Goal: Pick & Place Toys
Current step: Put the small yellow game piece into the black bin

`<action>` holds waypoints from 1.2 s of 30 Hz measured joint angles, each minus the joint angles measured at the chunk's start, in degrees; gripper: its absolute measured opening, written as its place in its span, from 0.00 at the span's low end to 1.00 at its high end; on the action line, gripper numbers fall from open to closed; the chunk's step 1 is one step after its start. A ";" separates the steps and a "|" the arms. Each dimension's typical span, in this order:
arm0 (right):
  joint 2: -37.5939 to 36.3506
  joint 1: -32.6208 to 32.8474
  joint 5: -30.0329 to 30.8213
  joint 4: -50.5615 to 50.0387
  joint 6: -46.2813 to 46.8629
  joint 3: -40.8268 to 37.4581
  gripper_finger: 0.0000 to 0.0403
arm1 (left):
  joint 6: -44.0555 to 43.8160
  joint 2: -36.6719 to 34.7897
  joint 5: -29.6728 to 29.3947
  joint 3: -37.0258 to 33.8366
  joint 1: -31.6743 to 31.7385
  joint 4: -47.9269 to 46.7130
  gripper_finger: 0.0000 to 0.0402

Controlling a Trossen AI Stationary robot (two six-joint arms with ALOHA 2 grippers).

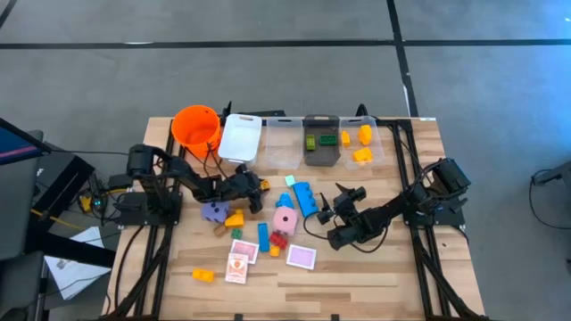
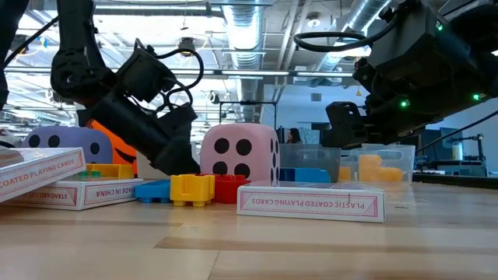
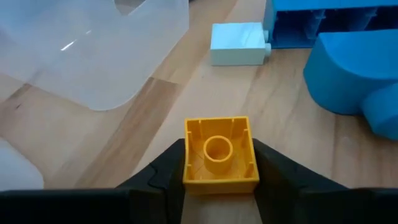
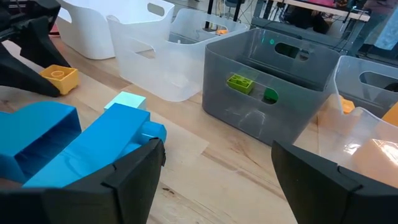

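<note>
My left gripper [image 1: 262, 186] is shut on a small yellow brick [image 3: 221, 152], left of the blue bricks [image 1: 305, 198] and in front of the white bin [image 1: 240, 136]. It also shows in the right wrist view with the brick [image 4: 59, 78]. My right gripper [image 1: 332, 203] is open and empty, its fingers [image 4: 134, 174] just right of the blue bricks [image 4: 93, 140]. A pale mint brick [image 3: 236, 43] lies flat on the table past the yellow one. A pink die [image 1: 285, 221], a purple die [image 1: 214, 211] and card boxes [image 1: 302, 258] rest on the table nearer the front. My left gripper pinches the yellow brick by two opposite side walls [image 3: 186, 155], one finger [image 3: 165, 171] on each side. The brick's hollow side with its round tube faces the wrist camera. The fingers slant down toward the table's right. Whether the brick touches the table I cannot tell.
Along the far edge stand an orange bucket [image 1: 196, 127], the white bin, a clear bin [image 1: 283, 143], a grey bin [image 1: 321, 141] with green bricks, and a clear bin [image 1: 361, 143] with yellow and orange bricks. Loose bricks lie around the dice; an orange one [image 1: 203, 275] lies front left.
</note>
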 joint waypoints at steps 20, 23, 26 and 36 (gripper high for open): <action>0.00 0.00 -0.35 1.80 -0.05 0.00 0.73 | 0.00 -28.11 1.30 -0.04 -2.43 -2.74 0.33; 0.00 0.00 -1.33 2.29 -1.56 -0.02 0.73 | -1.46 -29.59 4.25 -0.06 -2.38 -2.93 0.33; 0.00 0.37 -1.65 6.12 -9.50 -0.02 0.73 | -5.29 -29.59 9.18 -0.06 -2.38 -2.95 0.33; 0.00 4.59 -4.67 34.76 -53.36 -0.02 0.73 | -19.69 -26.63 26.51 -0.06 -2.38 -2.79 0.33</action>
